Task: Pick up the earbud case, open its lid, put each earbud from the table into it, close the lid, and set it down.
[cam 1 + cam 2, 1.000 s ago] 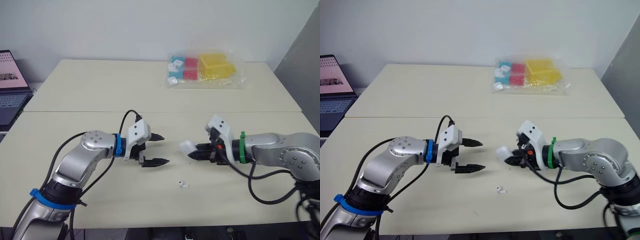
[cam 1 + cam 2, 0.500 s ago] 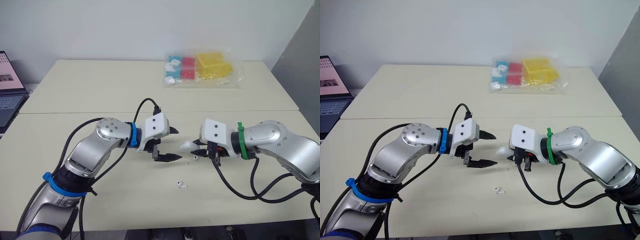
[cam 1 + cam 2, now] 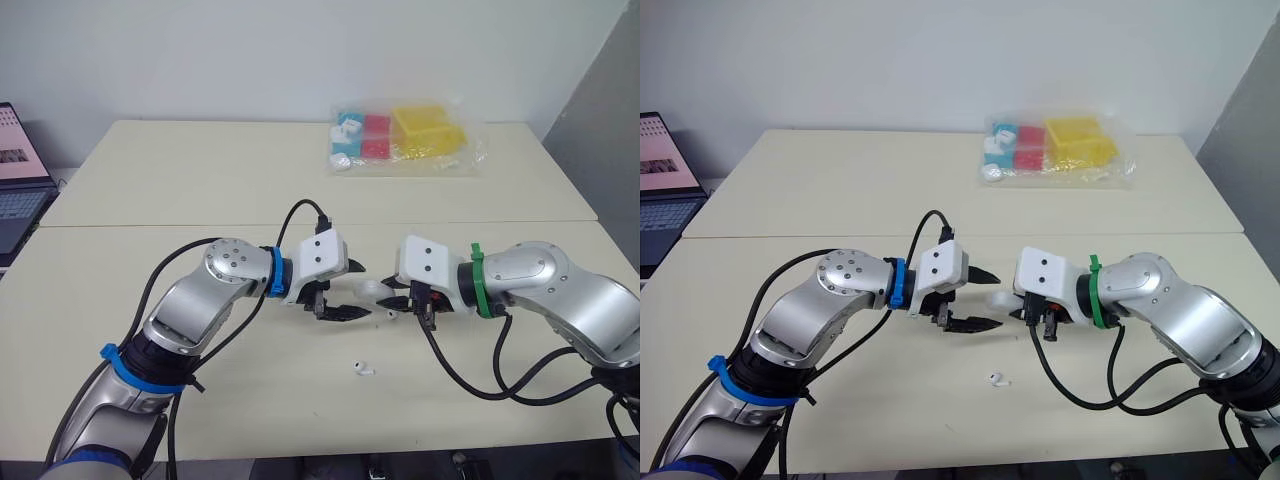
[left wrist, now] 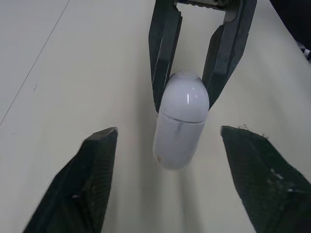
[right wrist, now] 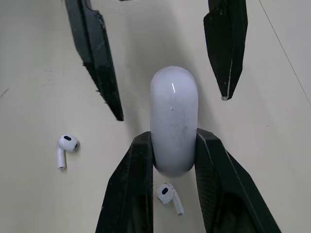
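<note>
Nearest me, one earbud [image 3: 364,369] lies on the table [image 3: 250,410]. A second earbud [image 5: 170,194] lies just under my right gripper [image 3: 389,299], which pinches one end of the white case [image 3: 373,292], its lid shut. My left gripper [image 3: 364,291] has its fingers spread either side of the case's free end, not touching. I judge the pickup done, while opening, loading both buds, closing and setting down remain.
</note>
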